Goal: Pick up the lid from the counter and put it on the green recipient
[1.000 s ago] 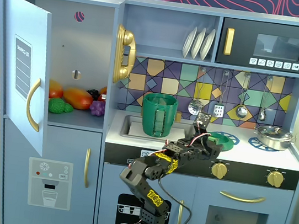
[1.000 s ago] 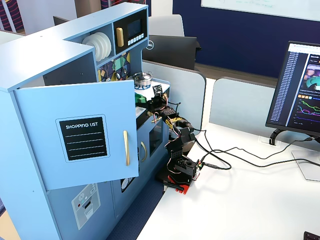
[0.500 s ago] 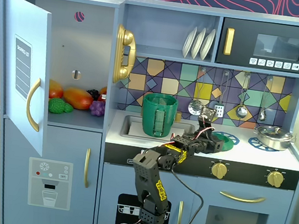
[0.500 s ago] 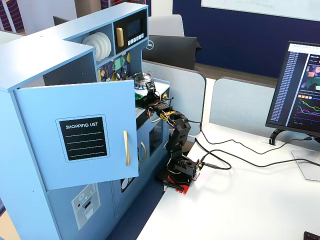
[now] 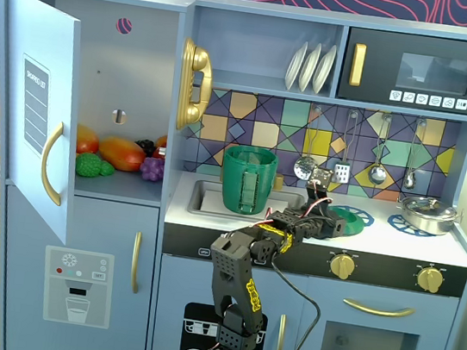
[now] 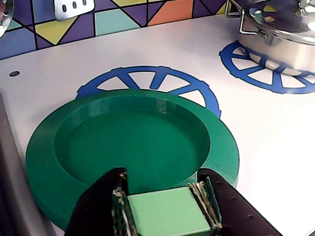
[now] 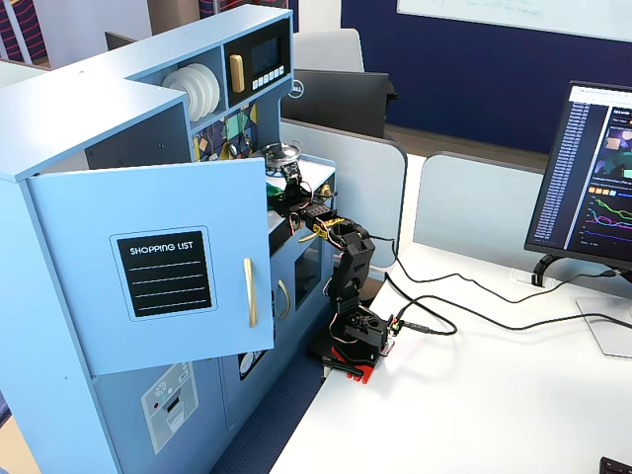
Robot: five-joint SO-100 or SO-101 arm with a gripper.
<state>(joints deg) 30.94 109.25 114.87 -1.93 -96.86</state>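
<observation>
The green lid (image 6: 98, 142) lies flat on the white counter over the left blue burner ring (image 6: 147, 77). In a fixed view the lid (image 5: 355, 216) sits right of the sink. My gripper (image 6: 162, 179) reaches over the lid's near side. Its two black jaws are closed against the pale green square knob (image 6: 167, 211) of the lid. In that fixed view my gripper (image 5: 332, 223) is low over the counter, right of the tall dark green pot (image 5: 248, 180). The pot stands upright in the sink with its strap handle facing front and its top open.
A shiny steel pot (image 6: 280, 29) stands on the right burner ring (image 6: 256, 69); it also shows in a fixed view (image 5: 426, 213). Utensils hang on the tiled back wall (image 5: 376, 151). The fridge door (image 5: 42, 113) stands open at the left. The sink rim (image 5: 198, 207) borders the lid's left.
</observation>
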